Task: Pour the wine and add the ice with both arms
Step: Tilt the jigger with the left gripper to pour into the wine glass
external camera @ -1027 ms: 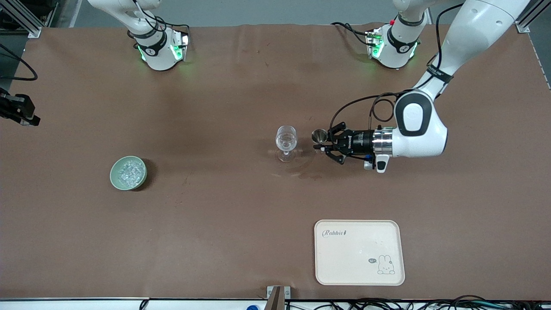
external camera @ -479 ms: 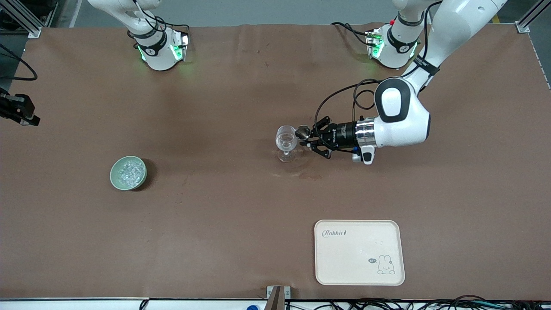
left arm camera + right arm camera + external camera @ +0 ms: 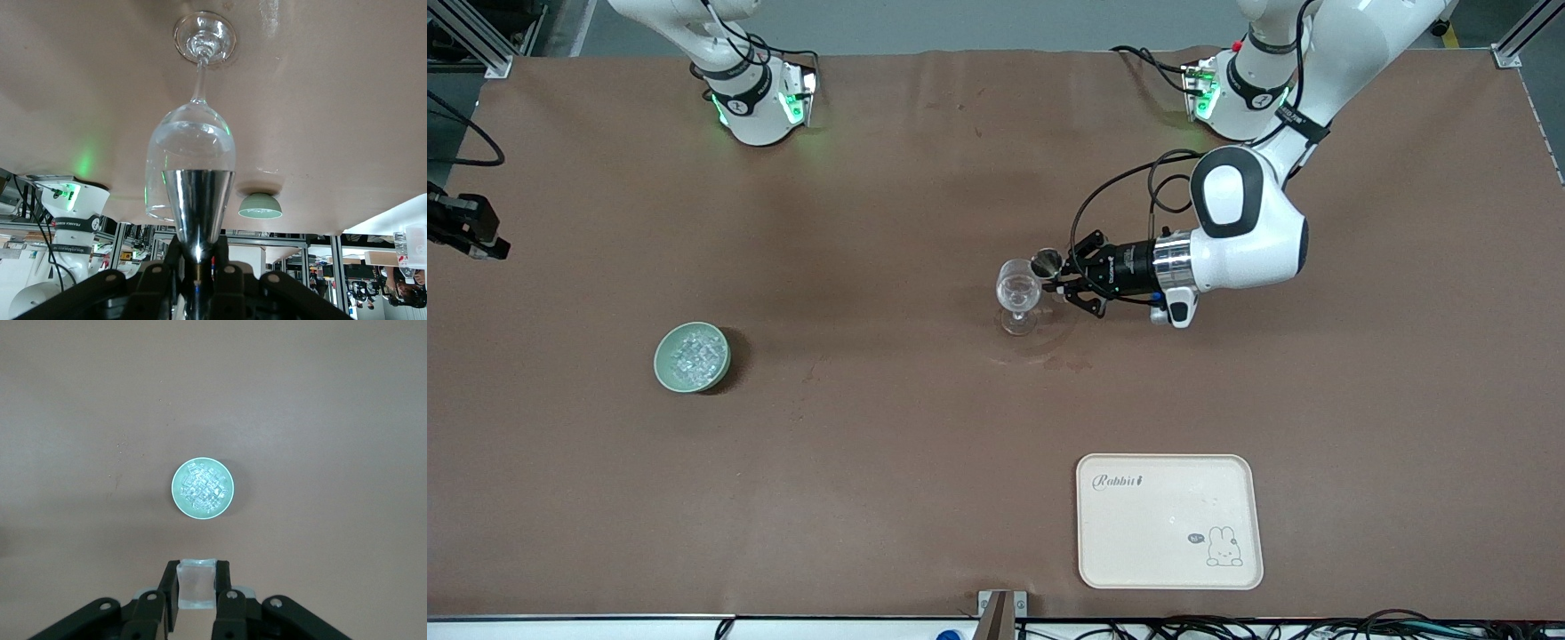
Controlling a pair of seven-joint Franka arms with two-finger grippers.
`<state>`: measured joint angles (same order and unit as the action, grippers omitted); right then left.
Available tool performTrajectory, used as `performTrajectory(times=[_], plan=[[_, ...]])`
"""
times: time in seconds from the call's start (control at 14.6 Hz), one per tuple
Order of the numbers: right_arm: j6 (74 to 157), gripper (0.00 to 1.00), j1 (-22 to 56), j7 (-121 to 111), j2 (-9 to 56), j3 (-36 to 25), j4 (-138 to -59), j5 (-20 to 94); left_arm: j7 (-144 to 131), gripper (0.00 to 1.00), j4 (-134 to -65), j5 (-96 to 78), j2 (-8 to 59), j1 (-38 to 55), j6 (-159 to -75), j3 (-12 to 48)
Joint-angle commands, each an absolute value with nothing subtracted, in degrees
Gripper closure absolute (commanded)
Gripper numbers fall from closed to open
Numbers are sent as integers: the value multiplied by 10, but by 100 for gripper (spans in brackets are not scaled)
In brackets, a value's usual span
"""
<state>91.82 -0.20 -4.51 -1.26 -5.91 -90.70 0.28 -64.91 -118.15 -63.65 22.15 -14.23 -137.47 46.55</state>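
Observation:
A clear wine glass [image 3: 1018, 289] with some clear liquid stands mid-table. My left gripper [image 3: 1063, 277] lies sideways beside it, shut on a small steel measuring cup [image 3: 1047, 263] whose mouth is at the glass rim. In the left wrist view the cup [image 3: 198, 207] is pinched between the fingers [image 3: 198, 257], right against the glass [image 3: 192, 133]. A pale green bowl [image 3: 660, 360] holds a heap of ice [image 3: 694, 354] toward the right arm's end. My right gripper [image 3: 196, 577] is high over that bowl [image 3: 177, 490], shut on one clear ice cube [image 3: 196, 587]; it is at the left edge of the front view.
A cream rabbit tray [image 3: 1169, 520] lies near the table's front edge, nearer to the camera than the glass. Damp stains [image 3: 1063, 360] mark the brown cloth by the glass foot. The black thing at the left edge of the front view is my right gripper.
My left gripper has carried the measuring cup sideways toward the wine glass, from apart from it to its rim. The bowl and the glass have not moved.

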Motion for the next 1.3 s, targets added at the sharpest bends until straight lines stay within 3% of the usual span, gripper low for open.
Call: performTrajectory(times=[0.0,1.23], plan=[[913,91,-5,-49,-17,-56,-908,4,-666,100,-1192,-627,201,-139,-1385,467],[911,91,-6,-49,-18,-56,-912,5,-851,100,-1180,-452,205,-108,-1415,466]])
